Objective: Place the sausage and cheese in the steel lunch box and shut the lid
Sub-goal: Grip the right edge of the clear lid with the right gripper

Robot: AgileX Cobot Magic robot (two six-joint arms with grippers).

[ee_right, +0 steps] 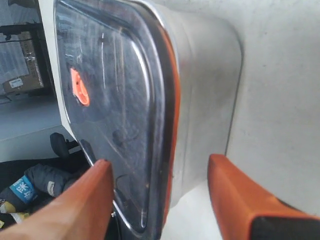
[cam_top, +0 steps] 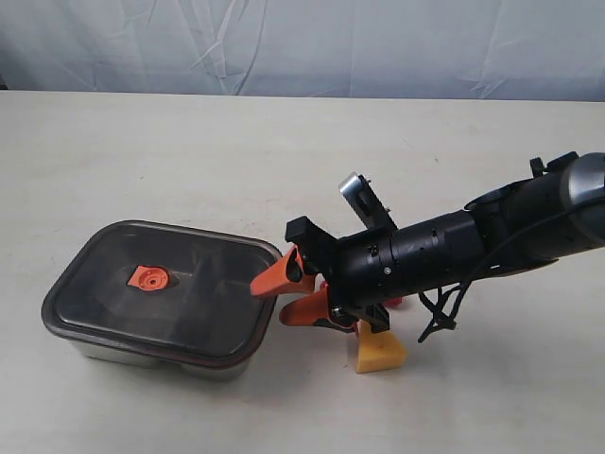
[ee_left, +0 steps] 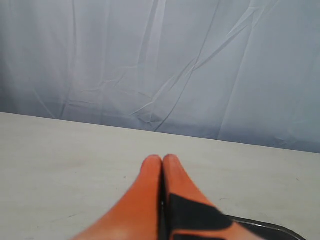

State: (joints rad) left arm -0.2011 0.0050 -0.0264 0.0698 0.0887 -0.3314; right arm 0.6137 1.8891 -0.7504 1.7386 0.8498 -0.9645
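- The left gripper (ee_left: 162, 162) is pointing out over the pale table (ee_left: 60, 165) toward a wrinkly grey-blue cloth (ee_left: 150, 60). Its two orange fingers (ee_left: 150, 172) are pressing tight together, and nothing is sitting between them.
- The steel lunch box (cam_top: 128, 357) is sitting on the left part of the table.
- The lid (cam_top: 203, 303) is lying flat on top of the box. It is dark and see-through, and its round orange valve (cam_top: 149, 278) is sitting near the middle.
- The right gripper (ee_right: 159, 162) is reaching to the right edge of the box. Its fingers are standing wide apart. One finger (ee_right: 75, 200) is hanging over the top of the lid, and the other finger (ee_right: 240, 200) is hanging beside the shiny wall of the box. The rim is sitting between them, but they are not squeezing it or holding anything.
- A small red bit (cam_top: 394, 302) is peeking out from under the black arm (cam_top: 444, 251). Too little is showing to tell if it is the sausage.
- The cheese (cam_top: 378, 352) is lying on the table just under the arm, outside the box.
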